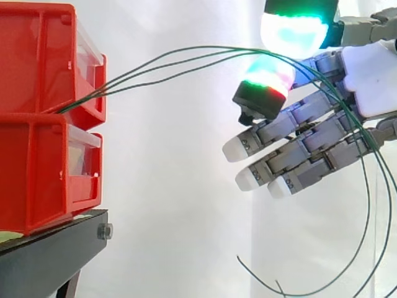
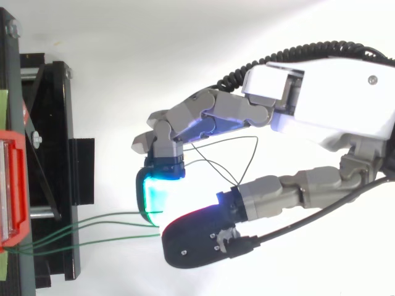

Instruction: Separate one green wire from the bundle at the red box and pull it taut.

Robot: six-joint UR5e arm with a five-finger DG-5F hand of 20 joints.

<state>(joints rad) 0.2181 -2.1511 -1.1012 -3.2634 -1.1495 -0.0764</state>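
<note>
1. Red box (image 1: 37,62), left edge: green wires (image 1: 173,62) leave its front and arch right, slack.
2. Hand (image 1: 372,74), right: two pads (image 1: 291,31) stand open at the wires, while the other fingers (image 1: 248,146) stay straight.
3. I judge the separating not yet done. Next I'd isolate one wire, then draw it rightward.

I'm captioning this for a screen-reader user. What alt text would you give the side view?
Thin green wires arc from under the upper red bin at left to the robot hand at right, cross it and hang in loose loops below. That bin sits on a second red bin on a black stand, before a white curtain.
</note>
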